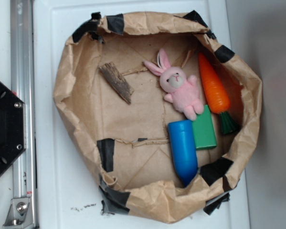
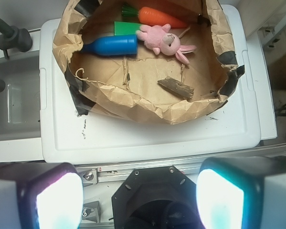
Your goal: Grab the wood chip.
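Nothing is done yet: the wood chip [image 1: 117, 82] lies untouched on the floor of the brown paper basket [image 1: 71, 71], in its left part, well apart from the pink bunny [image 1: 182, 87]. The claw [image 2: 140, 191] hangs released, back over the robot's base, with the whole reach and grasp left. In the exterior view the chip's long axis runs diagonally, upper left to lower right.
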